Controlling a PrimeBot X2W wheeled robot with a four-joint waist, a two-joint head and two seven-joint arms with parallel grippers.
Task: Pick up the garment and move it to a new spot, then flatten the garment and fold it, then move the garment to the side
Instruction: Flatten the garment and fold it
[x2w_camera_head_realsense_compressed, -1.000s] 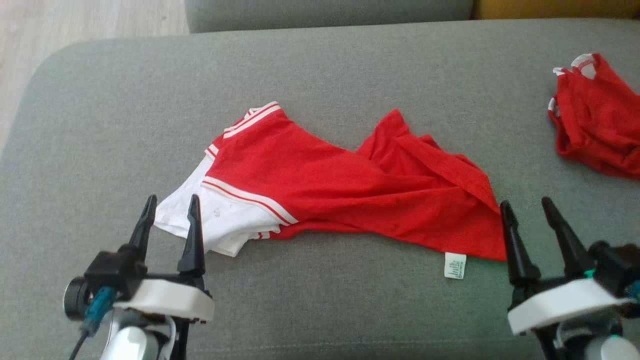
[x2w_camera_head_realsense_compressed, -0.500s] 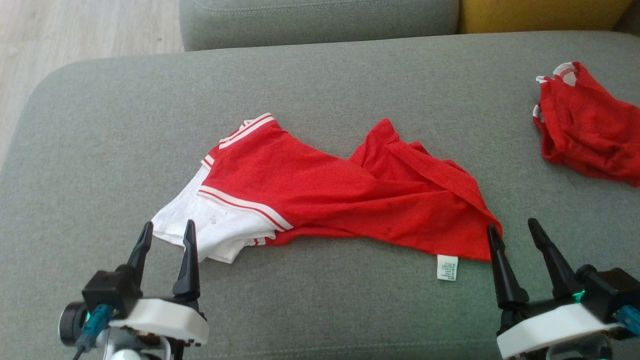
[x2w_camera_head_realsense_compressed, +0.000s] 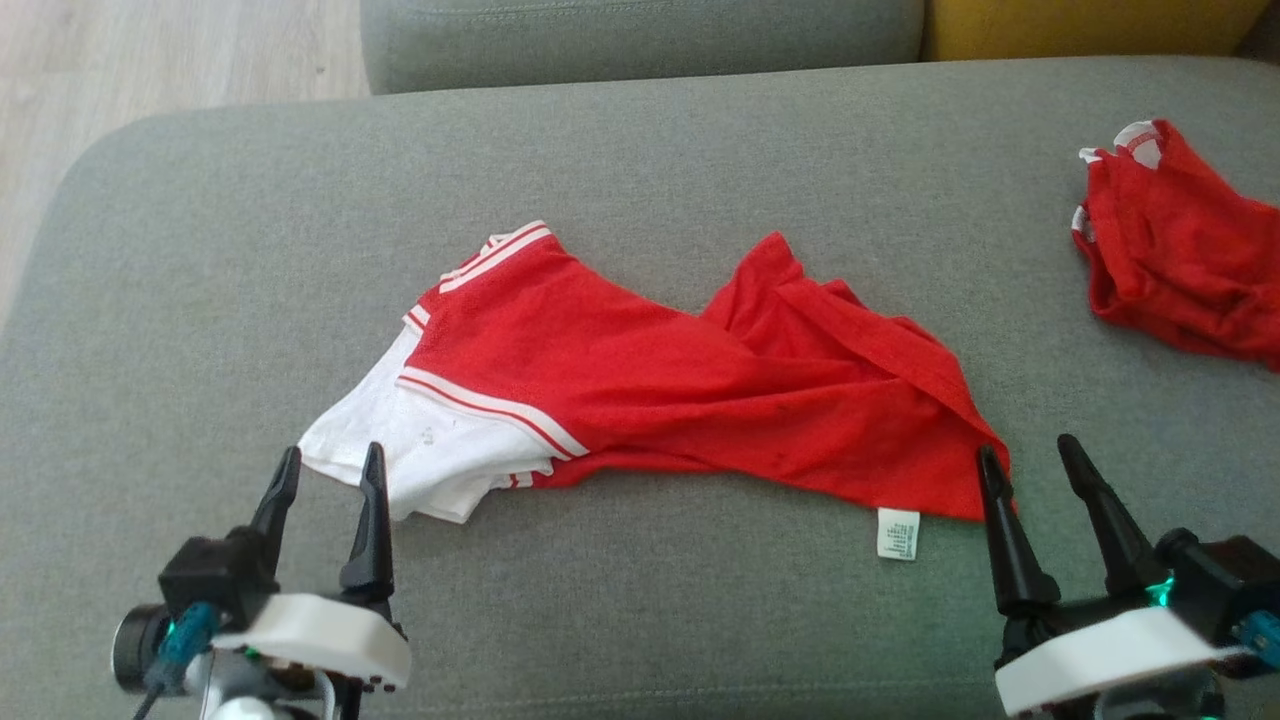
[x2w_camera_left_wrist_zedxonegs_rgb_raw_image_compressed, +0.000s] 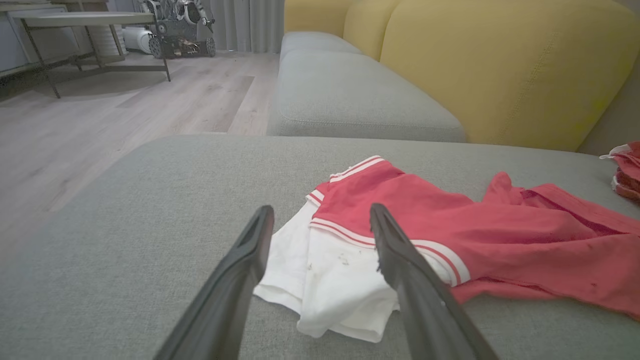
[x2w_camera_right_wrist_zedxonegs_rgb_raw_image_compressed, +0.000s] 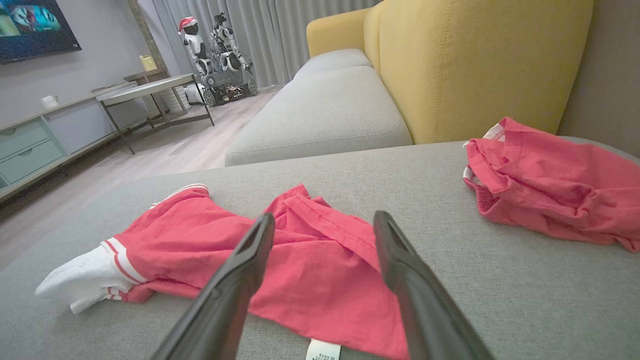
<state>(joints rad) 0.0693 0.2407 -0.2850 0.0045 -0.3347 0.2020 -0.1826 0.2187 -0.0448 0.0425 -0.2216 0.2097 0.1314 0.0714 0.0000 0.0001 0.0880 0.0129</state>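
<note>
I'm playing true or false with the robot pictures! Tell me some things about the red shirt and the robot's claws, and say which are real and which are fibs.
1. The red T-shirt lies crumpled on the grey cushion. True.
2. The left gripper is pinching the white sleeve. False: its jaws are open and hold nothing, close by the sleeve.
3. A smaller red garment lies off to the robot's right. True.
4. The right gripper is shut. False: it is open, beside the shirt's corner near the white tag.
</note>
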